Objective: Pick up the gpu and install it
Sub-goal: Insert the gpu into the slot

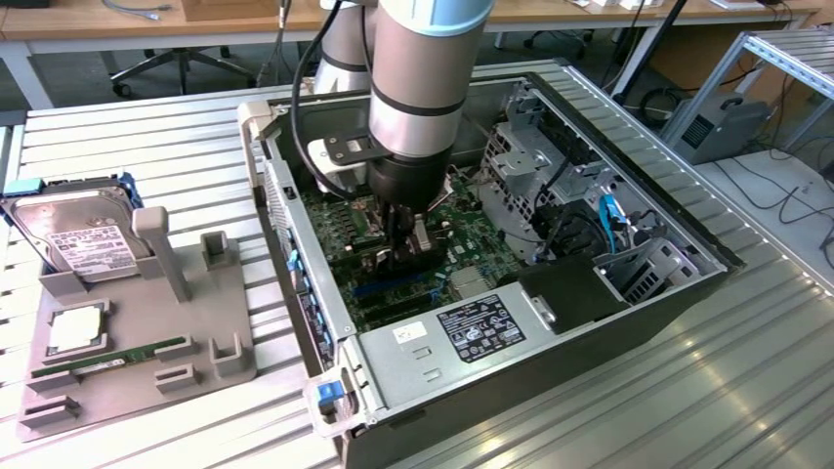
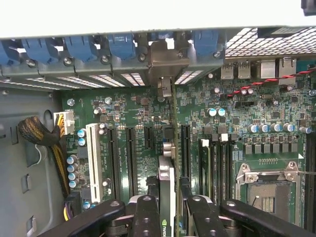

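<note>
In the exterior view, the open computer case [image 1: 521, 283] was seen lying on the slatted metal surface [image 1: 156, 156], with the arm [image 1: 417, 88] reaching down into it over the motherboard [image 1: 450, 264]. To the exterior view's left of the case, a grey holder tray [image 1: 131, 362] was seen carrying a hard drive [image 1: 78, 239] stood on edge, a processor chip [image 1: 76, 327] and a memory stick [image 1: 111, 360]. Near the front of the case, a power supply with a black label [image 1: 479, 327] was visible, and a drive cage [image 1: 521, 176] with a blue cable [image 1: 607, 220] was seen toward the exterior view's right.

In the wrist view, the board's detail was shown instead: a row of blue slot latches [image 2: 79, 49] along the case's rear wall, a white slot [image 2: 93, 158], several black slots [image 2: 131, 158], the empty processor socket [image 2: 269, 190] and a bundle of sleeved wires [image 2: 39, 133] ending in a white plug.

The gpu [image 2: 166, 192] was seen edge-on in the wrist view, upright between the black fingers [image 2: 148, 217], with its silver bracket [image 2: 165, 64] standing against the rear wall among the latches. The gripper [image 2: 167, 217] was closed narrowly on the card's upper edge, and the card was held over the slots in the middle of the board. In the exterior view the gripper [image 1: 406, 244] was largely hidden behind the arm's wrist, so whether the card was seated could not be told.
</note>
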Tool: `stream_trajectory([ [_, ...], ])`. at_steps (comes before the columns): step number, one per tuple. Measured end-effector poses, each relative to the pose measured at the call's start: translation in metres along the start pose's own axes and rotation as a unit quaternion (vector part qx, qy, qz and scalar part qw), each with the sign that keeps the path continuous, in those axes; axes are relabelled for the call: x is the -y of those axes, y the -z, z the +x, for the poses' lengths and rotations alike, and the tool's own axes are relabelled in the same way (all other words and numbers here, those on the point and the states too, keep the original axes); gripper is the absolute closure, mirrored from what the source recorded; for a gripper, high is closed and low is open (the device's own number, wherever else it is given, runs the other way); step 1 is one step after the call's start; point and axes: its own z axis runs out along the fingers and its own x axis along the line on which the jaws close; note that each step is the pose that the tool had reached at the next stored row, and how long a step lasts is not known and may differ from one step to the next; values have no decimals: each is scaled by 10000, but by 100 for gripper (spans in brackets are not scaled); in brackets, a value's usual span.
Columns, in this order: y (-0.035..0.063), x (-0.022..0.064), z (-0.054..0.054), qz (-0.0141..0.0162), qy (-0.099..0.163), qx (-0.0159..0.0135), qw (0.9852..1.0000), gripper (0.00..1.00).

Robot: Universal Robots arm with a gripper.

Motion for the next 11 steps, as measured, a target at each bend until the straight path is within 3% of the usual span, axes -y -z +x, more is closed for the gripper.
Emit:
stream_trajectory([
  [8,0,31,-38,-3,2,-135,9999,73],
  [11,-1,32,-42,-3,2,-145,9999,73],
])
